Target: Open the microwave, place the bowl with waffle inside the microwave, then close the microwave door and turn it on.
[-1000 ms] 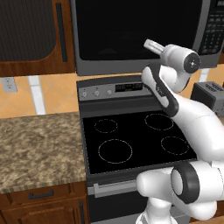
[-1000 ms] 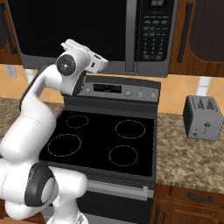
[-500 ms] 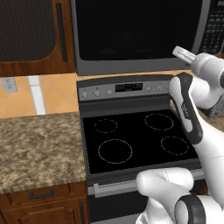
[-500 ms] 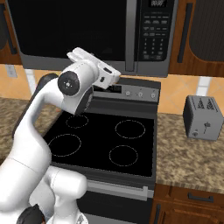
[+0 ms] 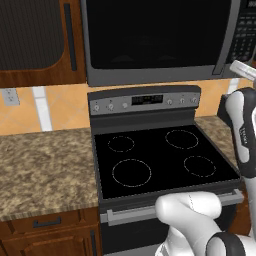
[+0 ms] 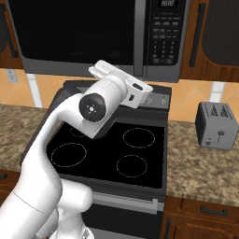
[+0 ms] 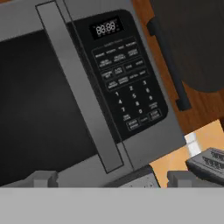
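The microwave point(image 5: 160, 35) hangs above the stove with the microwave door point(image 6: 79, 32) shut. In the hand view the door's long grey bar handle point(image 7: 81, 87) runs diagonally, and the keypad point(image 7: 127, 83) lies just right of it. My gripper point(image 7: 113, 179) is open, its two fingertips point(image 7: 41, 178) set wide apart with nothing between them. It sits below and short of the handle's lower end. The white hand point(image 6: 119, 84) hovers over the stove's back panel, in front of the microwave's right part. The hand point(image 5: 242, 70) is also at the right edge of the left base view. The bowl and the waffle are out of view.
A black stove point(image 5: 160, 160) with a control panel sits under the microwave. Granite counter point(image 5: 45, 165) flanks it. A grey toaster point(image 6: 217, 125) stands on the right counter. Brown wooden cabinets point(image 6: 214, 32) with dark bar handles hang on both sides of the microwave.
The arm has swung to the right, carrying the hand from the middle of the microwave front toward its handle and keypad side. The door stays shut.
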